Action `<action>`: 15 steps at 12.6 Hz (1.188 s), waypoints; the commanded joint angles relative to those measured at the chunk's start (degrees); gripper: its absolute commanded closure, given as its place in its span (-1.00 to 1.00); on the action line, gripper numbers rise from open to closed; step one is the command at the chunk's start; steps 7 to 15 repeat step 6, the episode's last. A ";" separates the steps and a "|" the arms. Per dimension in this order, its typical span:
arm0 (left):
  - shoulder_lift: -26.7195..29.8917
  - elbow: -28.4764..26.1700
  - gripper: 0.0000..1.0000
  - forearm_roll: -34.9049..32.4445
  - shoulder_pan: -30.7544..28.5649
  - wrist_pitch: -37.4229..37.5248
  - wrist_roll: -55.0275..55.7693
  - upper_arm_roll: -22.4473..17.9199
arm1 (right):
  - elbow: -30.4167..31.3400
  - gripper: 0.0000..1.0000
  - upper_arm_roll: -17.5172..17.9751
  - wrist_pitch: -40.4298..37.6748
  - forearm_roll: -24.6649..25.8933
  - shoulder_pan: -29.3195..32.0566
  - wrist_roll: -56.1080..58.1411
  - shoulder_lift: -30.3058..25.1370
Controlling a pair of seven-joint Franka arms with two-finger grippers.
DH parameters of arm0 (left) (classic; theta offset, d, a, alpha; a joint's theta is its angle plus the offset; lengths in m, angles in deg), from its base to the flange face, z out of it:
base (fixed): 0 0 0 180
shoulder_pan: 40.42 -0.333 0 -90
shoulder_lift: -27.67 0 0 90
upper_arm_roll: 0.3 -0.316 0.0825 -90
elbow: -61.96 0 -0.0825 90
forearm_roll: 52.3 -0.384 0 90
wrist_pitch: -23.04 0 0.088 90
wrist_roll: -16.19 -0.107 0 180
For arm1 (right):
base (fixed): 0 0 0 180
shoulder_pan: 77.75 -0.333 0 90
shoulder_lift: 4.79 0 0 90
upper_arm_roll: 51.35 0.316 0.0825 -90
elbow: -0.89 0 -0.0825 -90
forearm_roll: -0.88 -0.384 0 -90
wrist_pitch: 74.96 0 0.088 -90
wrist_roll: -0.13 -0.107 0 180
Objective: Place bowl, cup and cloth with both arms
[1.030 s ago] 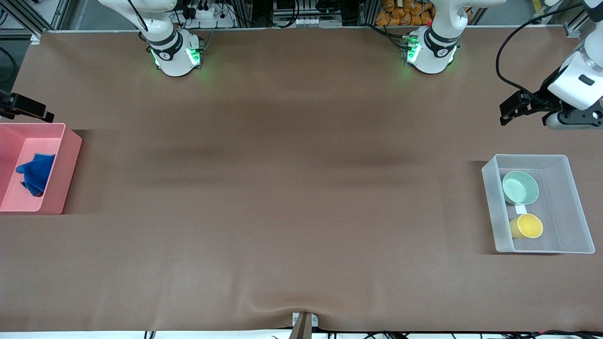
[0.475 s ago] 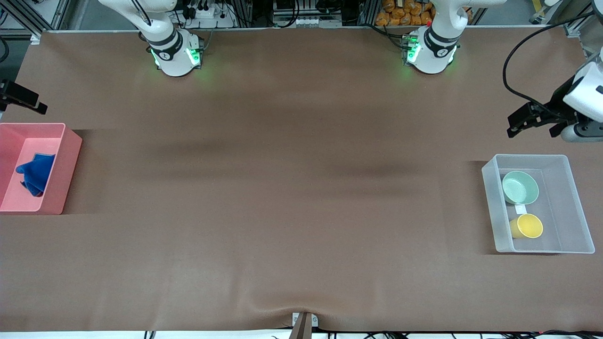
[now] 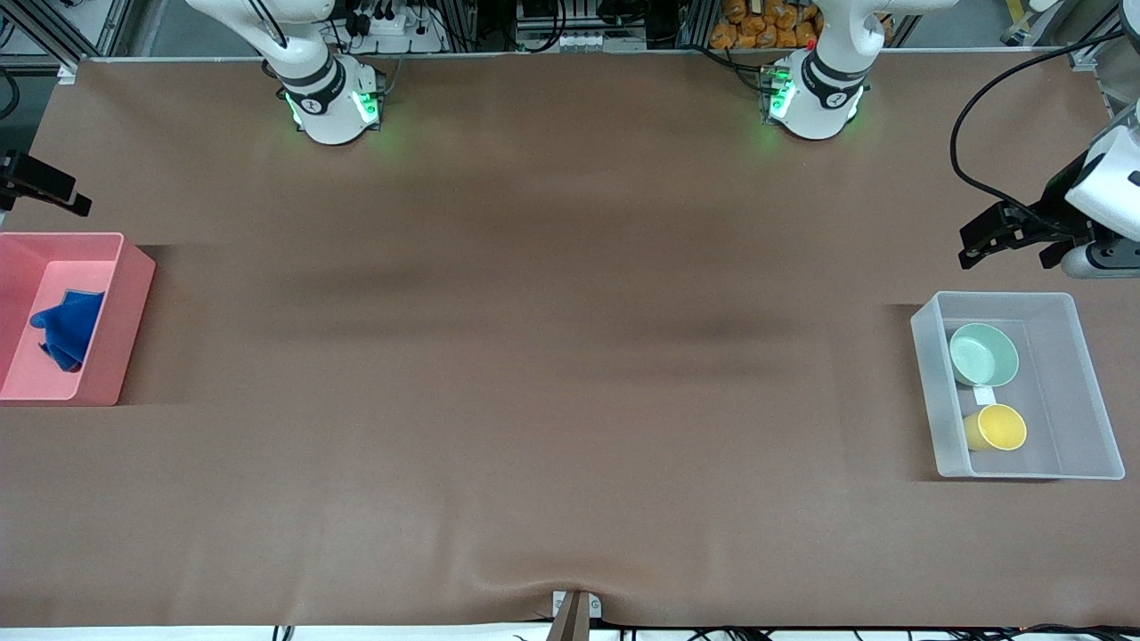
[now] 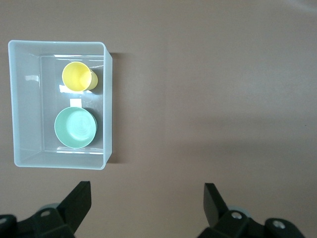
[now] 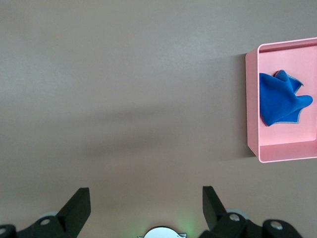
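Note:
The mint-green bowl [image 3: 983, 354] and the yellow cup [image 3: 997, 427] sit in a clear plastic bin [image 3: 1091, 401] at the left arm's end of the table, the cup nearer the front camera. Both show in the left wrist view: bowl [image 4: 75, 128], cup [image 4: 78, 78]. The blue cloth [image 3: 67, 329] lies crumpled in a pink bin [image 3: 134, 303] at the right arm's end and shows in the right wrist view [image 5: 282, 99]. My left gripper [image 3: 973, 242] [image 4: 146, 193] is open and empty over bare table beside the clear bin. My right gripper [image 3: 53, 187] [image 5: 144, 196] is open and empty over bare table beside the pink bin.
The brown table cover [image 3: 552, 356] spreads between the two bins. The arm bases [image 3: 334, 102] [image 3: 815, 93] stand along the table's edge farthest from the front camera. A small metal clamp [image 3: 574, 610] sits at the nearest edge.
My left gripper has drifted toward the clear bin and the table's end. My right gripper has drawn back a little from the pink bin toward the bases. Bowl, cup and cloth have not moved.

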 commanded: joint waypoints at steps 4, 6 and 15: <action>-0.04 1.73 -1.00 0.89 0.45 0.66 -1.06 -0.35 | 1.00 -1.00 0.96 0.23 0.56 -0.22 -0.24 -1.15; -0.04 1.82 -1.00 0.98 0.45 0.66 -1.06 -0.34 | 1.08 -1.00 0.96 0.23 0.56 -0.75 -0.24 -1.15; -0.04 1.82 -1.00 0.98 0.45 0.66 -1.06 -0.34 | 1.08 -1.00 0.96 0.23 0.56 -0.75 -0.24 -1.15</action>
